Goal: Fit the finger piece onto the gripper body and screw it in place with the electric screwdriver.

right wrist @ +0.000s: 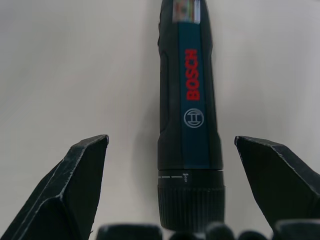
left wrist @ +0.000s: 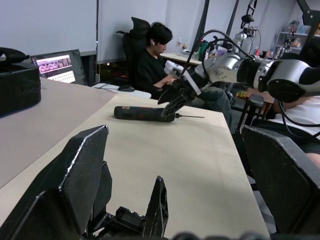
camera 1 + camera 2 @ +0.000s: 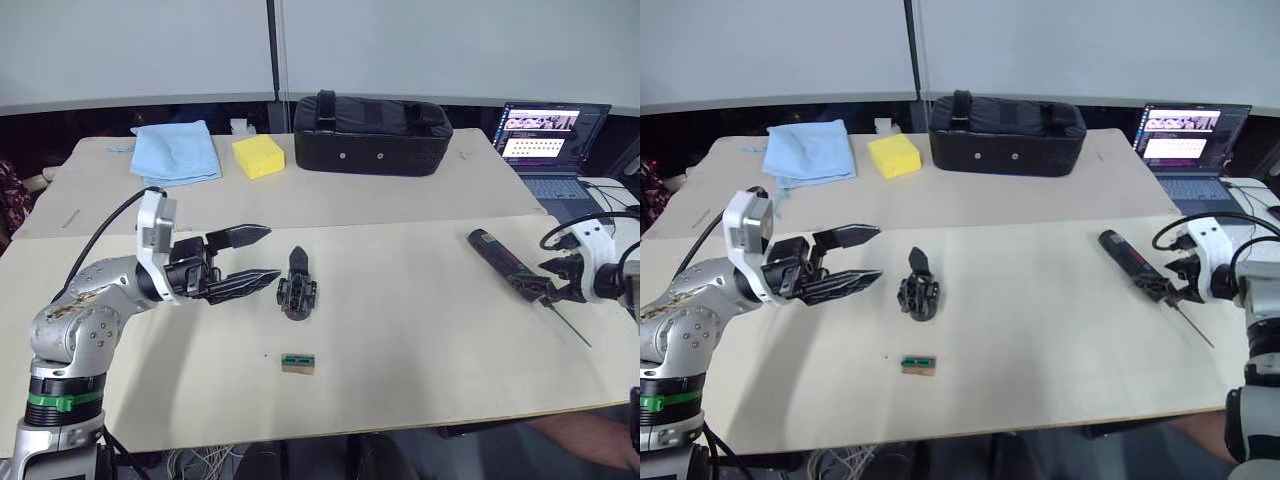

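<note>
Surface (image 3: 420,330): pale wood-tone top, two boards butted w/ a seam across the middle; rear board carries blue cloth (image 3: 176,152), yellow sponge (image 3: 259,156), black zip case (image 3: 370,134); open laptop (image 3: 548,145) at far right rear, screen lit. Room: grey wall panels behind; left wrist view shows a person seated in a black chair (image 2: 134,45) past the surface edge, more desks and gear beyond. Gripper body (image 3: 297,285): front board, approx. centre, black block w/ finger piece (image 3: 298,262) standing on its top, pointed end to rear; whether seated or loose, can't tell. Small green-topped brown block (image 3: 298,363) nearer the front edge, apart from the body. Left gripper (image 3: 262,255): fingers spread wide, holding nothing, tips just left of gripper body, not touching. Electric screwdriver (image 3: 511,266): lies flat on front board at right side, bit aimed at front-right edge. Right gripper (image 1: 180,200): fingers spread either side of screwdriver's collar end, gaps visible both sides in right wrist view, not clamped.
</note>
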Controlling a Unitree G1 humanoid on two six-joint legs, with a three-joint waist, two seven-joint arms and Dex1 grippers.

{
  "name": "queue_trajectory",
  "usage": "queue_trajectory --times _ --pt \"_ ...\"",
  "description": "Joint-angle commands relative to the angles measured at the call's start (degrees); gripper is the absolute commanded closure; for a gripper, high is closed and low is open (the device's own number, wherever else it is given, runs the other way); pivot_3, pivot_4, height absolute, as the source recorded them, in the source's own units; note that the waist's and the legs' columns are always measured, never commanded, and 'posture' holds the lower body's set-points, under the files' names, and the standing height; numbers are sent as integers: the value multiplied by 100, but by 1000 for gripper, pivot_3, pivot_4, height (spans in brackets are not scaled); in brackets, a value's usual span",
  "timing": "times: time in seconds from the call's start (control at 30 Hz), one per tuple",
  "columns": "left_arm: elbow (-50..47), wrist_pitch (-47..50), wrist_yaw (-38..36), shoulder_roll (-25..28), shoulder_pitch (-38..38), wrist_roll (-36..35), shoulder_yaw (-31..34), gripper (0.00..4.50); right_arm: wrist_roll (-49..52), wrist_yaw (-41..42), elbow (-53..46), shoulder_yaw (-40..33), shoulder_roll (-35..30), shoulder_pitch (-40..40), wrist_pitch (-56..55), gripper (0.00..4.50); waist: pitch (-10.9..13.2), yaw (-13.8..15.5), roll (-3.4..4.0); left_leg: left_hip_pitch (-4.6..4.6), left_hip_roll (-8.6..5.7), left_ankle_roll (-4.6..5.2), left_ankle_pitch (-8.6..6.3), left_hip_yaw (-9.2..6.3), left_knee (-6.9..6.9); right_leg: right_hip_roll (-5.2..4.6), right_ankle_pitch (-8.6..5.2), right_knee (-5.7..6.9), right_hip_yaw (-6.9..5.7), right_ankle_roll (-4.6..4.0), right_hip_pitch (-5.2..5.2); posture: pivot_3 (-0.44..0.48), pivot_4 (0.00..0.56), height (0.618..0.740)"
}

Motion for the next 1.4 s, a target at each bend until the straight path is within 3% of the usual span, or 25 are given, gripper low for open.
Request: queue_trajectory --times 0.03,0.2,0.47,0.6,0.7,0.8,0.9,1.07,1.17,1.4 --pt "-147 -140 -186 96 -192 -32 49 10 -307 -54 462 88 1 -242 -472 0 0 0 0 1 0 0 0 0 2 0 0 1 1 2 2 0 150 740" --pt "-145 -137 -179 57 -253 4 1 10 -367 193 924 5 101 -407 -620 0 0 -18 0 16 -2 0 1 3 6 1 4 7 10 6 12 0 150 740" --pt "-101 -117 -173 43 -263 34 -8 0 -343 85 1032 -175 116 -316 -998 2564 0 -50 0 28 3 0 1 4 6 6 5 13 13 6 16 0 150 740" --pt "-192 18 -289 107 -145 -77 -37 0 -120 -151 910 -527 71 -104 -1237 2617 -1 -43 1 28 1 0 1 6 6 6 6 13 16 6 17 0 150 740" --pt "-230 -12 -407 174 -83 -69 -32 0 279 360 86 -888 -82 269 -1085 2617 0 -36 2 26 0 0 0 8 6 4 7 10 19 9 16 0 150 740" --pt "-162 -152 -562 234 -95 -9 -9 0 796 801 -1507 -1201 -192 893 -453 2617 8 -32 19 23 1 0 0 8 6 4 9 13 20 13 13 0 150 740" --pt "269 -974 -1036 496 -193 737 -154 0 1314 996 -3809 -1404 -444 1856 728 2617 10 -2 40 26 5 0 0 11 6 8 9 21 22 15 7 0 150 740" --pt "642 -1138 -1299 519 -236 841 -234 0 1811 474 -6802 -1489 -511 3224 2299 2617 4 14 42 34 23 -1 0 8 5 22 5 26 11 4 10 0 150 740" --pt "601 -1164 -1330 442 -154 891 -316 0 1600 13 -7357 -1290 -321 3608 2296 2617 5 23 41 29 21 -1 0 9 6 17 -2 18 12 -9 9 0 150 740" --pt "464 -1086 -1292 443 -116 898 -411 0 1096 -105 -7115 -614 -184 3971 1608 2617 9 44 34 5 6 -1 0 19 26 0 -10 9 19 -19 1 0 150 740"
